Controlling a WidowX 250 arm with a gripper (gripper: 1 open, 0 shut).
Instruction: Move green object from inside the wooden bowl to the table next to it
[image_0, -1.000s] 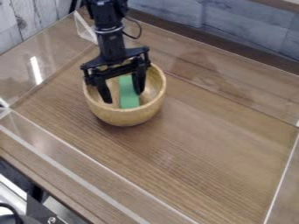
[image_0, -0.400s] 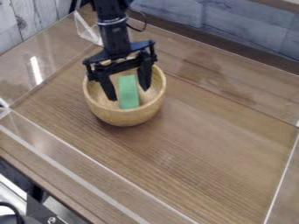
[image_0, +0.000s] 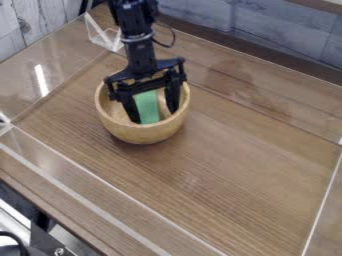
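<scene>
The wooden bowl (image_0: 120, 124) stands on the dark wood-grain table (image_0: 227, 160), left of centre. Inside it lies the green object (image_0: 147, 109), a flat bright-green block leaning along the bowl's inner side. My gripper (image_0: 147, 97) points down into the bowl, open, with one black finger (image_0: 120, 101) to the left of the block and the other to its right. The fingers straddle the block; whether they touch it I cannot tell.
Clear plastic walls (image_0: 80, 195) run along the table's edges, near at the front and left. Bare tabletop stretches to the right of and in front of the bowl. A pale plank wall (image_0: 40, 20) is at the back left.
The gripper has shifted slightly to the right inside the bowl and rolled a little, so its fingers now stand on either side of the green block. The jaws stayed open.
</scene>
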